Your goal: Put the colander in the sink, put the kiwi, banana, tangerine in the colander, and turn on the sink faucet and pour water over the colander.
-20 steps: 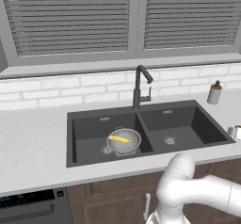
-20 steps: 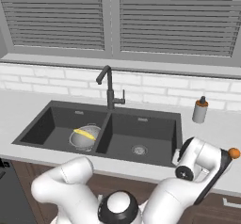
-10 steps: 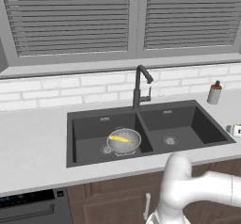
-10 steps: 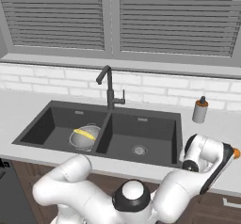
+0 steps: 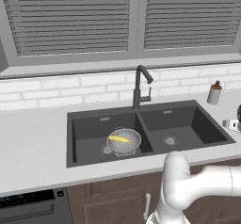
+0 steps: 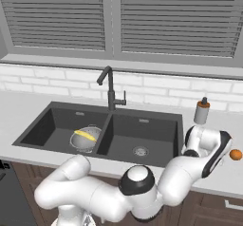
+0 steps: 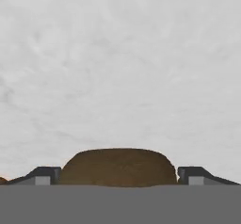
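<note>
While the kiwi (image 7: pixel 117 166) lies on the worktop (image 7: pixel 122 68) squarely between the spread fingers (image 7: pixel 43 175), its long axis spans their gap; closing should pinch it.

arm swung further right, hand lower over counter (image 6: pixel 228 173)

You see just the top of the kiwi (image 7: pixel 117 167); the arm (image 6: pixel 199 158) hides where it sits.
</note>
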You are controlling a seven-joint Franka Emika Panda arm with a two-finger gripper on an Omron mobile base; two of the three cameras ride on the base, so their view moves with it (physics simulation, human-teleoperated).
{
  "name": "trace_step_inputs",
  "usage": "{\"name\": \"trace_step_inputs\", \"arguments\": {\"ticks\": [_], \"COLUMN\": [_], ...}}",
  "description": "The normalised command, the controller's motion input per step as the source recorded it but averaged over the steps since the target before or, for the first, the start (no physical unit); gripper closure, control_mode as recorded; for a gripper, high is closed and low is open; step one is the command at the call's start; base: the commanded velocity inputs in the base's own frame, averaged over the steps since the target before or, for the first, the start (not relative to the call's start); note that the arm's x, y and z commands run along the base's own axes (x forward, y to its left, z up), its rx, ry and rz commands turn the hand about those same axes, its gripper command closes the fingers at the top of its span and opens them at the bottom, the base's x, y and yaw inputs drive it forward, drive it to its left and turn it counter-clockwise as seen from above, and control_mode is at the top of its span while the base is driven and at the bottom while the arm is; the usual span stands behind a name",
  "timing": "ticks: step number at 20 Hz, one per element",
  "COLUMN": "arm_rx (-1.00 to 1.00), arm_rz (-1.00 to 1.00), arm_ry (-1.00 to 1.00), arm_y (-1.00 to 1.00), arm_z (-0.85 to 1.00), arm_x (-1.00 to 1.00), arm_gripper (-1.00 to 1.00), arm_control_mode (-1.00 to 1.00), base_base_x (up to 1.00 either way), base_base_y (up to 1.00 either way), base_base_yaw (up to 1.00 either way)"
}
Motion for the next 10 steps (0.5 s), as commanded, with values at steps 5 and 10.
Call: {"name": "trace_step_inputs", "arguments": {"ticks": [5, 10], "arm_rx": [0.24, 0.22], "arm_rz": [-0.06, -0.07], "arm_ry": [0.28, 0.2], "arm_y": [-0.59, -0.52], "arm_z": [-0.42, -0.35], "arm_x": [0.0, 0.0], "arm_gripper": [-1.0, 1.0], "arm_control_mode": [-1.0, -1.0], "base_base_x": [0.0, 0.0], "base_base_y": [0.0, 0.0], "base_base_yaw": [0.0, 0.0]}}
